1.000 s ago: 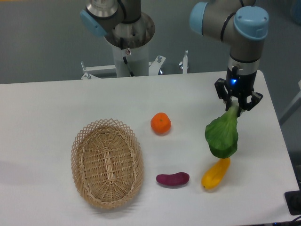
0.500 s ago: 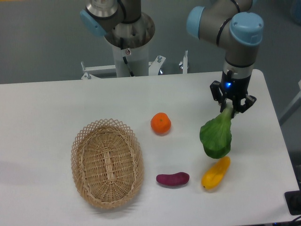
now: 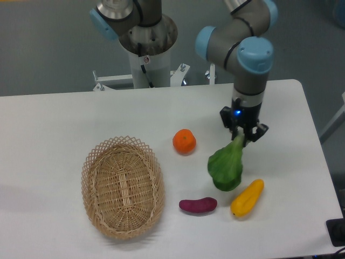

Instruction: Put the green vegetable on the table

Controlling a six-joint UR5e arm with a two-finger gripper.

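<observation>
Gripper [image 3: 241, 137] pointing straight down, fingers pinched on the pale stem of the green vegetable [image 3: 226, 164]. Leaf end hanging below, tilted down and to the image left. Hard to tell whether the leaf tip touches the table [image 3: 64, 116] or hangs just above it.

Green vegetable over the right-centre part of the surface: just right of and below the orange [image 3: 184, 141], just left of the yellow pepper-like piece [image 3: 247, 198], above and right of the purple eggplant-like piece [image 3: 198, 205]. Leaf edge near the yellow piece's upper end; contact not clear. Orange, purple and yellow pieces all lying flat on the tabletop, each apart from the others.

Oval wicker basket [image 3: 92, 165] at the left-centre, well apart from the produce, long axis running roughly front to back.

Surface: flat white top, matte, rounded corner visible at the far right, soft shadows under each item. Far edge runs along the robot base [image 3: 148, 46], a white pedestal with a grey collar, flanked by small white metal brackets [image 3: 208, 72] at the table's back edge. Arm with grey links and light blue joint caps [image 3: 254, 55] reaching in from above. Background: plain grey-green floor, slightly blurred. Dark object [image 3: 336, 232] cut off at the lower right corner, not identifiable.
</observation>
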